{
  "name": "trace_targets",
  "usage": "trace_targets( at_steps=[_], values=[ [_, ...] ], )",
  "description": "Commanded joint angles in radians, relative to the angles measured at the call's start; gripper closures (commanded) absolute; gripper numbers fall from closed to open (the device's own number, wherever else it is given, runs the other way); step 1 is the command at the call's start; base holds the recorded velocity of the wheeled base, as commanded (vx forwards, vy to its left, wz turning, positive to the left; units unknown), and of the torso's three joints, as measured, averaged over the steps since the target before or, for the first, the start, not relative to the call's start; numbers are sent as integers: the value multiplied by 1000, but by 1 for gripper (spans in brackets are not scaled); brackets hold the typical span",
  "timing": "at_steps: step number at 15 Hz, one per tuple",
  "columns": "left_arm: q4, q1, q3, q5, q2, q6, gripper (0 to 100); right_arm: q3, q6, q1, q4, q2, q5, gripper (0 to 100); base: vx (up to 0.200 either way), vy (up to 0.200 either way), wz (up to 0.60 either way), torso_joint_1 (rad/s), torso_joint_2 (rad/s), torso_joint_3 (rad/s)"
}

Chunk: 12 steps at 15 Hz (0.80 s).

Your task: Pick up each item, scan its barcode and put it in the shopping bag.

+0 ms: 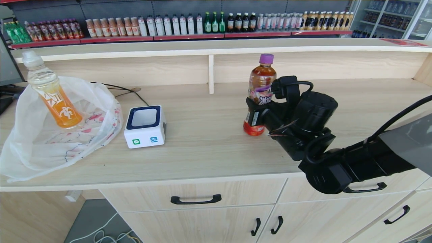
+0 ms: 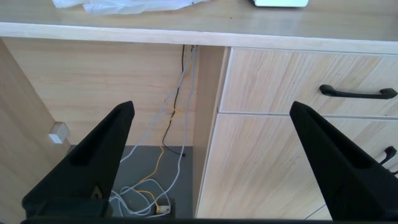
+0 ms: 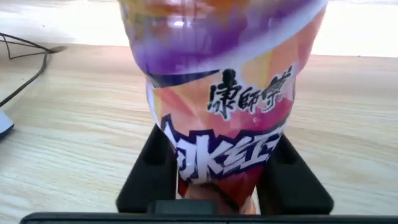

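Tea bottle (image 1: 261,79) with the purple cap is the item in hand. Nearest to me, in front of the counter edge, the left claw (image 2: 211,109) hangs wide open before the drawers (image 2: 298,81), holding nothing. Further in, the right claw (image 1: 259,113) is closed on the lower half of the tea bottle, one finger on each side. The bottle seems to stand upright on the counter (image 1: 209,148), well to the right of the scanner (image 1: 145,125).

I think a straight lift is best, then a slow carry left, turning the white barcode patch (image 1: 251,118) toward the scanner window. The grip is low, so a fast move may tip the bottle. Past the scanner lies the shopping bag (image 1: 37,148), with an orange drink bottle (image 1: 54,98) leaning in it.
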Motion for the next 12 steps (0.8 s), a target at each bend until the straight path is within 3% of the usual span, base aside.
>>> trace_targets(
  at_steps=[1, 12],
  values=[
    [-1, 0, 0, 1, 0, -1, 0, -4, 0, 1, -4, -10, 1, 100, 0, 0, 0, 0, 0, 0],
    [-1, 0, 0, 1, 0, 1, 0, -4, -8, 5, -4, -24, -4, 100, 0, 0, 0, 0, 0, 0]
  ],
)
